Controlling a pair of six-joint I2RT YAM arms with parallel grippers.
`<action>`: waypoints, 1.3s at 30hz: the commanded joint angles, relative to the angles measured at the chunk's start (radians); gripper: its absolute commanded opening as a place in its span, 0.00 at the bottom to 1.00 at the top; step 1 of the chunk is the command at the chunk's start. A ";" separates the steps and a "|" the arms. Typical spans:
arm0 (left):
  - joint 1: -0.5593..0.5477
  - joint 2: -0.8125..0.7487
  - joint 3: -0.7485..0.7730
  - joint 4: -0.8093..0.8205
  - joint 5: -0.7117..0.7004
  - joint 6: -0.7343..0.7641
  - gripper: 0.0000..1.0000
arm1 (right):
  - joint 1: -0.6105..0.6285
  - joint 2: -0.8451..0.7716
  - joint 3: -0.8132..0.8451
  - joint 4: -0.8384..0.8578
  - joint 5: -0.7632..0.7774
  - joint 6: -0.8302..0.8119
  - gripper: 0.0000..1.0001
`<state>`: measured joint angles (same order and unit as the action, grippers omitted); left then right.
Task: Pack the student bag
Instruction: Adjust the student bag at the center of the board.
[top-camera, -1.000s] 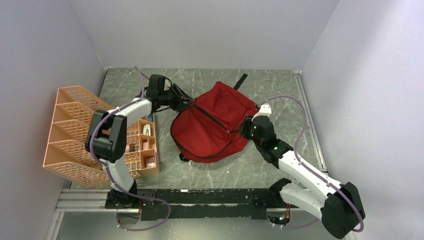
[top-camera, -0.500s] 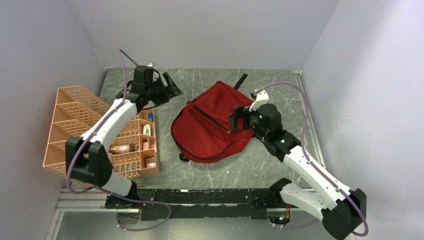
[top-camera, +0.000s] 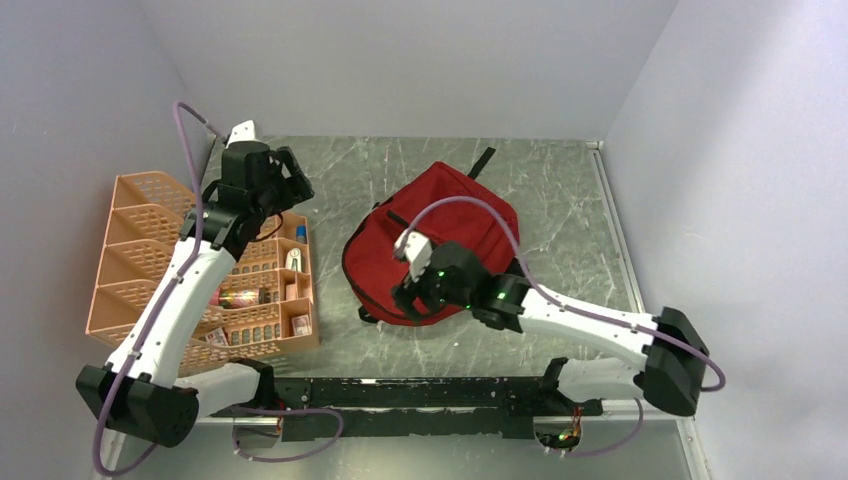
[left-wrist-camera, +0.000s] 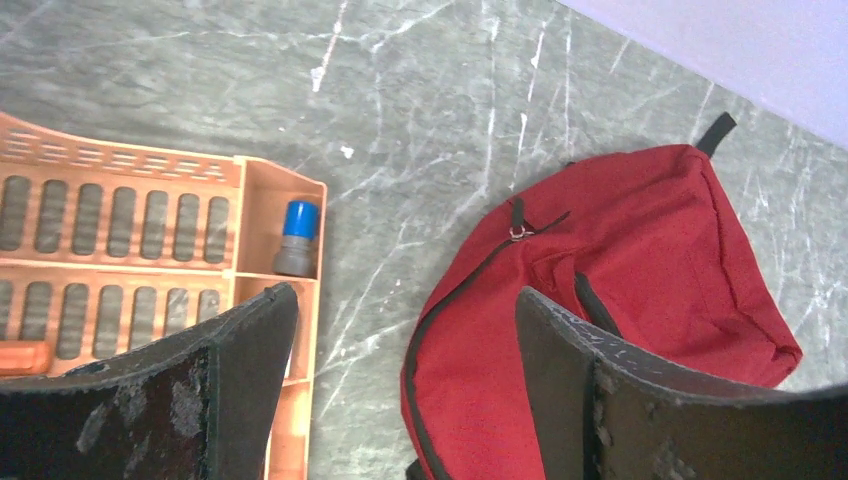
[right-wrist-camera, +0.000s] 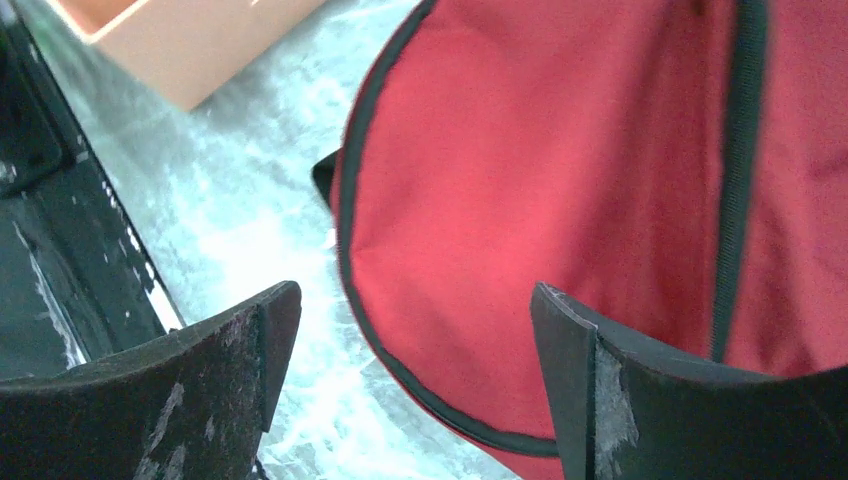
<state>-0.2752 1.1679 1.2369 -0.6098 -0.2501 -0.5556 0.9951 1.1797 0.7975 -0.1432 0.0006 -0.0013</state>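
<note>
The red student bag (top-camera: 450, 205) lies flat on the table's middle, black zipper closed as far as I can see. My left gripper (top-camera: 293, 186) is open and empty, raised above the far corner of the orange organiser (top-camera: 150, 250), well left of the bag. In the left wrist view the bag (left-wrist-camera: 640, 250) shows between and beyond the open gripper (left-wrist-camera: 405, 305). My right gripper (top-camera: 408, 297) is open and empty, hovering over the bag's near left edge. In the right wrist view the gripper (right-wrist-camera: 415, 300) straddles the bag's black-piped rim (right-wrist-camera: 560, 180).
The orange mesh organiser holds a blue-capped item (top-camera: 301, 232) (left-wrist-camera: 297, 235), a can-like item (top-camera: 240, 297) and small boxes. Its corner shows in the right wrist view (right-wrist-camera: 190, 50). A black rail (top-camera: 400, 395) runs along the table's near edge. Grey walls enclose three sides.
My left gripper let go at the bag's left side and pulled back left over the organiser. My right arm swung from the bag's right side across to its near left edge.
</note>
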 joint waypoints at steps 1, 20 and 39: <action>0.010 -0.028 0.043 -0.051 -0.103 0.030 0.83 | 0.131 0.098 0.040 0.007 0.073 -0.141 0.89; 0.011 -0.019 0.046 -0.065 -0.092 0.031 0.82 | 0.228 0.471 0.177 -0.013 0.593 -0.250 0.66; 0.013 -0.035 0.026 -0.091 -0.064 0.025 0.82 | -0.415 0.415 0.522 0.049 0.263 0.158 0.00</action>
<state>-0.2752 1.1481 1.2537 -0.6838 -0.3180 -0.5377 0.6991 1.5856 1.2366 -0.1692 0.3260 0.0029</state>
